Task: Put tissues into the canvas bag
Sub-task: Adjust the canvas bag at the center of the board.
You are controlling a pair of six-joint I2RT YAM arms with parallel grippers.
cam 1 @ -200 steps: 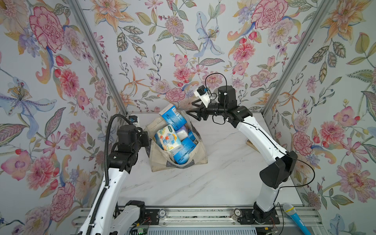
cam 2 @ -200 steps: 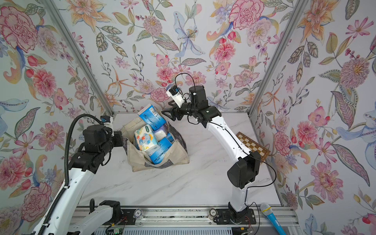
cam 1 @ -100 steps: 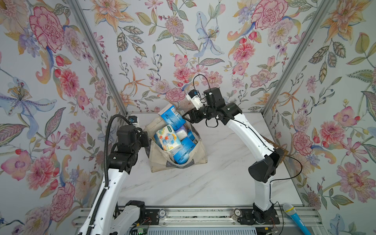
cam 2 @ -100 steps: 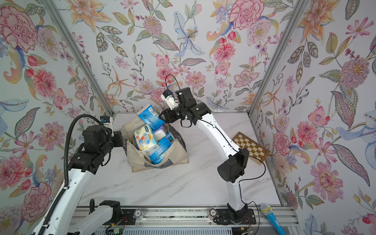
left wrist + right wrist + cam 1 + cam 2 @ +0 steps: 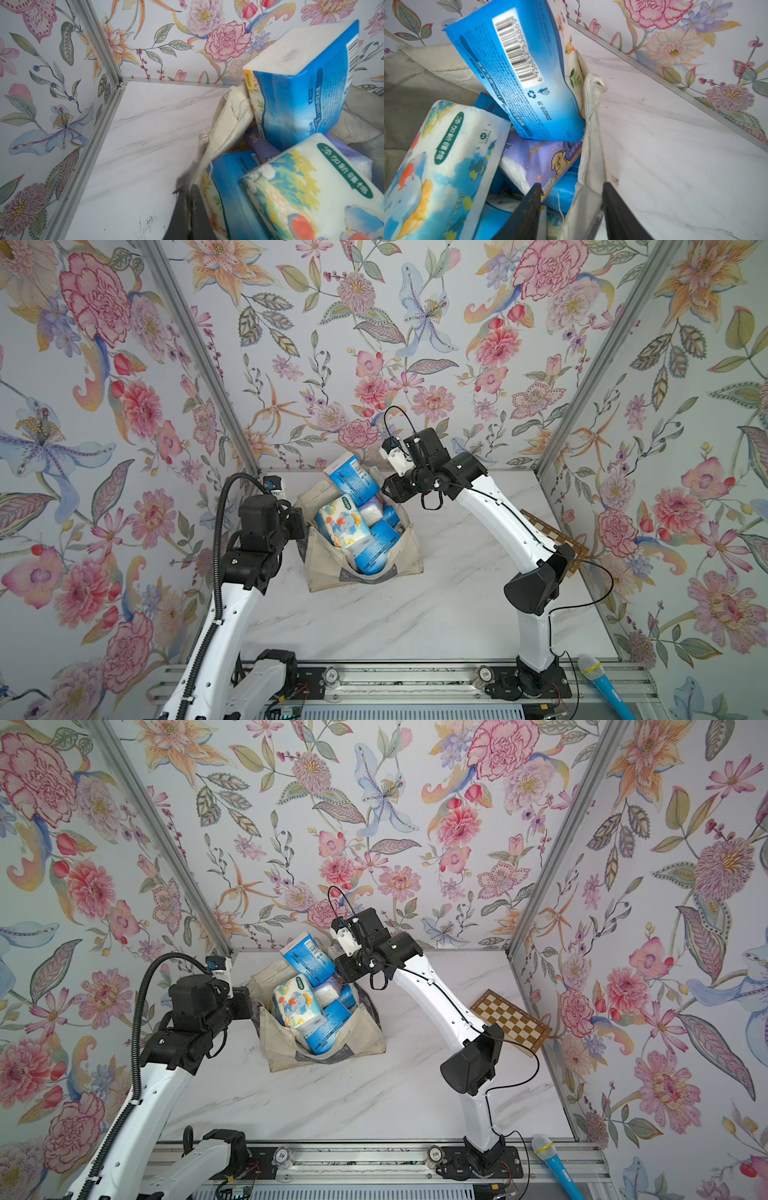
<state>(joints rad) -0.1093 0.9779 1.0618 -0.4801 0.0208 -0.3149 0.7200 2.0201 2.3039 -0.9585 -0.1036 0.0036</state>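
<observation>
Table (image 5: 436, 614) white, marble-veined; floral walls (image 5: 374, 344) on three sides; chessboard (image 5: 511, 1019) at 3 o'clock edge; blue microphone (image 5: 552, 1164) by front rail at 5; canvas bag (image 5: 328, 572) at 10 o'clock, mouth up, long axis 9–3; tissues (image 5: 340, 526) heaped inside; top blue pack (image 5: 353, 477) on end, tilted toward 11; left gripper (image 5: 188, 199) pinched tight on bag rim at 9; right gripper (image 5: 572, 185) jaws apart, straddling rim at 2.

The tissues (image 5: 341, 526) are mostly blue-and-white, one lavender; the canvas bag (image 5: 322, 574) cream; the tabletop (image 5: 415, 614) grey-veined white marble.
</observation>
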